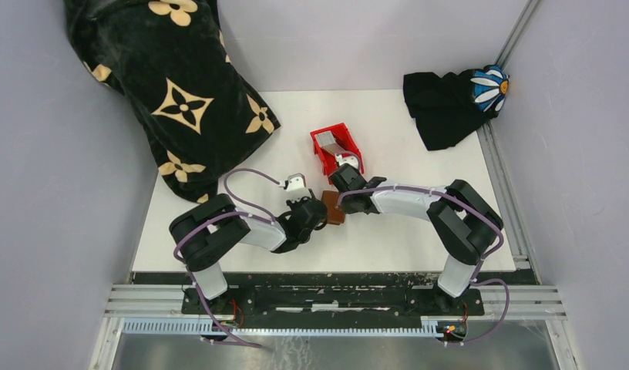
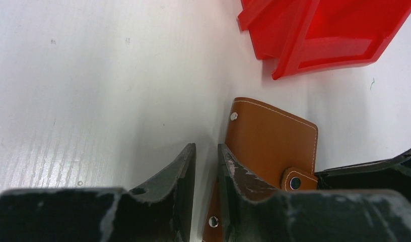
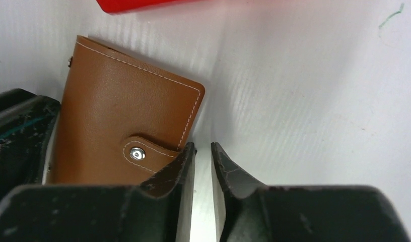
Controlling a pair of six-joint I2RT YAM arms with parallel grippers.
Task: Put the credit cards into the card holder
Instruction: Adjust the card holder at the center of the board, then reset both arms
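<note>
Located card holder (image 1: 335,209) (image 2: 271,141) (image 3: 128,126) lying flat on the white surface (image 1: 381,116), near the middle, just on the near side of the red bin (image 1: 321,146) and apart from it. Noted brown leather, pale stitching and a snap tab folded over the cover.

Found left tool (image 1: 321,218) at the holder's left edge, low over the surface. Recorded from its own camera (image 2: 206,148) as clenched to a narrow slit, its right finger (image 2: 238,176) overlapping the holder's edge. Observed a brown strip with a stud low in that slit; cannot tell whether pinched or merely lying beneath.

Found right tool (image 1: 344,202) at the holder's right edge, opposite the left tool across the leather. Recorded from its own camera (image 3: 202,147) as clenched to a similar slit, grasping nothing, with only bare white surface visible through the gap. Noted its left finger (image 3: 176,166) lying over the base of the snap tab.

Logged credit cards (image 1: 331,139) as grey flat pieces standing inside the red bin; cannot tell the count.

Logged also a black cloth with tan flower pattern (image 1: 173,85) at the far left corner and a black cloth with a daisy (image 1: 450,104) at the far right corner.
</note>
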